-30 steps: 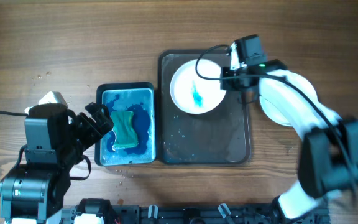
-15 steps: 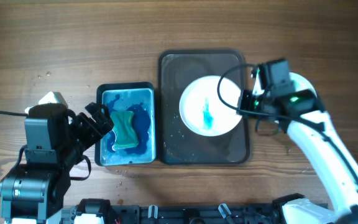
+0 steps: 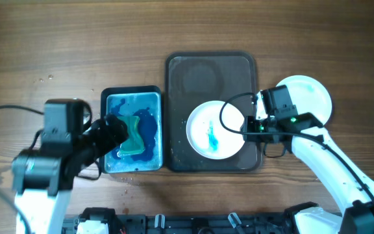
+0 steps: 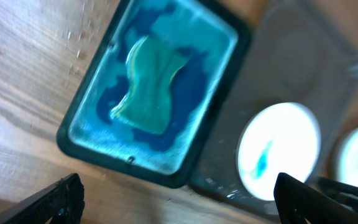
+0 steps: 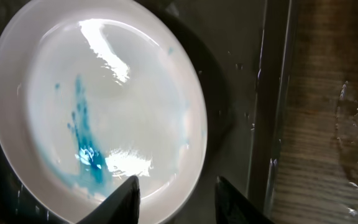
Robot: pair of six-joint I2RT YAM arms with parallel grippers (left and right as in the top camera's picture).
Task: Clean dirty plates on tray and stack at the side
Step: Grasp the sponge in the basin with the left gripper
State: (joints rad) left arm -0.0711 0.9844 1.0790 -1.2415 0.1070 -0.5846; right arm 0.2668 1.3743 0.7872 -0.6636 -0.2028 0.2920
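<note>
- Desk [image 3: 76, 39]: wooden; it carries 1 dark tray [image 3: 206, 78] at its middle and 1 blue basin [image 3: 132, 88] just beside the tray, on the side toward the left edge.
- Plate [image 3: 203, 127]: white, with 1 blue stain [image 3: 211, 135] on its face. It lies in the part of the tray nearest the near edge and the right edge of the desk. The far half of the tray is bare and wet.
- Right gripper [image 3: 249, 127]: at the plate's right rim. In the right wrist view its 2 fingers [image 5: 129, 193] stand to either side of that rim, 1 over the white face and 1 over the tray, opening and not gripping the plate.
- Second plate [image 3: 310, 94]: white, on the bare desk near the tray's right side, toward the right edge; the right arm partly covers it.
- Basin: holds blue liquid and 1 green sponge [image 3: 132, 133] lying in it.
- Left gripper [image 3: 112, 130]: above the basin's left side. In the left wrist view its 2 fingers [image 4: 64, 196] are spread wide and released, holding nothing, with the sponge [image 4: 148, 87] below them.
</note>
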